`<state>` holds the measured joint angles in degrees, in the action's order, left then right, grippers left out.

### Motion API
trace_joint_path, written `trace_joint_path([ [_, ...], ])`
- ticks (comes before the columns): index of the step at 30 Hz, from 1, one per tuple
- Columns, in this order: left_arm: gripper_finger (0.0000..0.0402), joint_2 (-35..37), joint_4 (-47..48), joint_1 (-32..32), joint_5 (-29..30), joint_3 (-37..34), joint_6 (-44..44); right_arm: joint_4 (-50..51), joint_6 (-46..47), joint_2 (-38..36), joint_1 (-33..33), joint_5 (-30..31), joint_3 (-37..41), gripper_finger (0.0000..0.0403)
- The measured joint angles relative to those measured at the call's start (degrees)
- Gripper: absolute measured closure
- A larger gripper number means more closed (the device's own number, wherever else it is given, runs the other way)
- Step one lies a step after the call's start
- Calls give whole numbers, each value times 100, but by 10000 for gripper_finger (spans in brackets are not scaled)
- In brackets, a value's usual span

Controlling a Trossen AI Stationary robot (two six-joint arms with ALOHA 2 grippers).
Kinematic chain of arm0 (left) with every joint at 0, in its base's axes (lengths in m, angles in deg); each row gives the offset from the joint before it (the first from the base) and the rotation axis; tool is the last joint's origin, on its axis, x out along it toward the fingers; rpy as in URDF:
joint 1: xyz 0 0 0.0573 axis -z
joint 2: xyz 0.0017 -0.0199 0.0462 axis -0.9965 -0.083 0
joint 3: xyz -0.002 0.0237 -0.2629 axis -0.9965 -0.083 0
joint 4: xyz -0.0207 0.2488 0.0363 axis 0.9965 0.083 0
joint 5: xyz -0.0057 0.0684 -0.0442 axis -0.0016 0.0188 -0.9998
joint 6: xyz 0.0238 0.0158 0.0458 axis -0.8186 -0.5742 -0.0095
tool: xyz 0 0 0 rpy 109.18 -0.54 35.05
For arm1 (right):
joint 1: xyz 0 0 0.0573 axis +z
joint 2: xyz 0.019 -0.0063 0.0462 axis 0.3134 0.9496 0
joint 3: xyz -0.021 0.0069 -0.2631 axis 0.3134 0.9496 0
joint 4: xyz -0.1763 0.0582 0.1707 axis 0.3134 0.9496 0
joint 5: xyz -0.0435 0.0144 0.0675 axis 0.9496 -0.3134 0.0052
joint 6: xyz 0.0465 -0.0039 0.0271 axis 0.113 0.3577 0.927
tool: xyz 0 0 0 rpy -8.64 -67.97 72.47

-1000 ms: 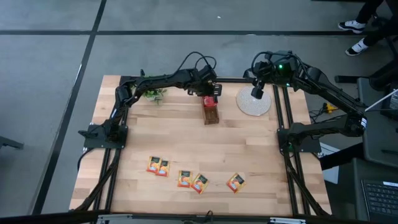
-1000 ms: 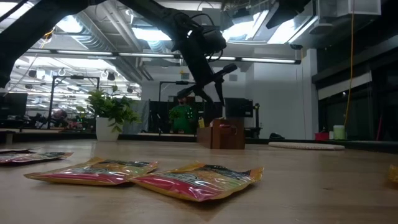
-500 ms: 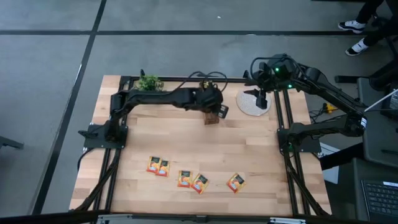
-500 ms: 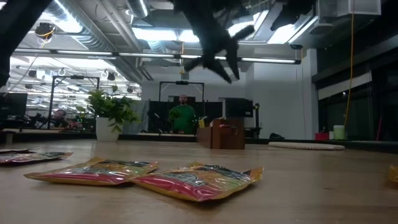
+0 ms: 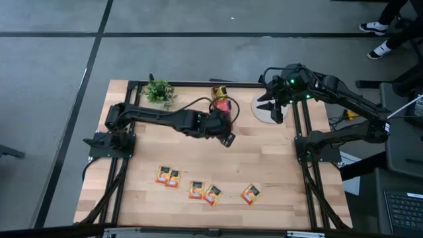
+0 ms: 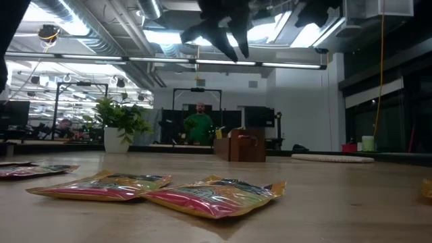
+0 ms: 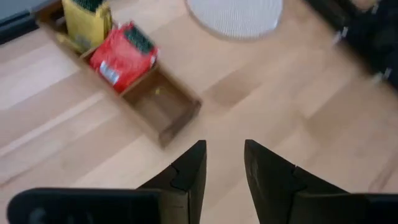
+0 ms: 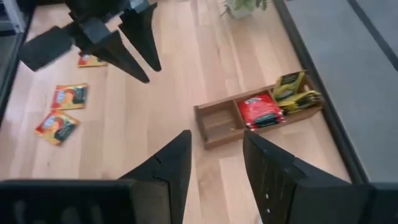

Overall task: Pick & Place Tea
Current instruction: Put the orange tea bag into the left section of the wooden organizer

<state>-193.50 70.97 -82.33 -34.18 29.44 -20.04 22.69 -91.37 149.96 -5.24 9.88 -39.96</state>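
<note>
Left gripper has swung off the box to mid-table, fingers slightly apart, empty. Right gripper over the mat, parted, empty. Five tea sachets along the near edge.

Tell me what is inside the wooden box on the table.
The wooden box has three compartments: yellow sachets in one end, red sachets in the middle, and the other end compartment looks empty. Anything beneath those sachets is hidden.
</note>
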Motion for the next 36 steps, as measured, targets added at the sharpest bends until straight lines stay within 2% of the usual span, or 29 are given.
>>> trace_joint_path([
  [5, 297, 58, -2, 428, -26, 5, -136, -3, 288, 0, 193, 137, 2, 256],
  [11, 297, 49, 31, 1028, -445, 1, -608, -1, 708, 0, 397, 216, 4, 256],
  [15, 297, 72, 32, 1391, -331, 0, -787, -1, 994, 0, 573, 214, 4, 257],
  [29, 297, 422, 10, 1762, -295, -18, -1906, -1, 1668, -4, 1191, 466, 4, 256],
  [31, 297, 454, -308, 1817, -325, -280, -1906, -1, 1672, -4, 1273, 540, 4, 256],
  [36, 297, 782, -1386, 1912, -856, -1319, -1945, 6, 1819, -4, 1438, 655, 5, 256],
])
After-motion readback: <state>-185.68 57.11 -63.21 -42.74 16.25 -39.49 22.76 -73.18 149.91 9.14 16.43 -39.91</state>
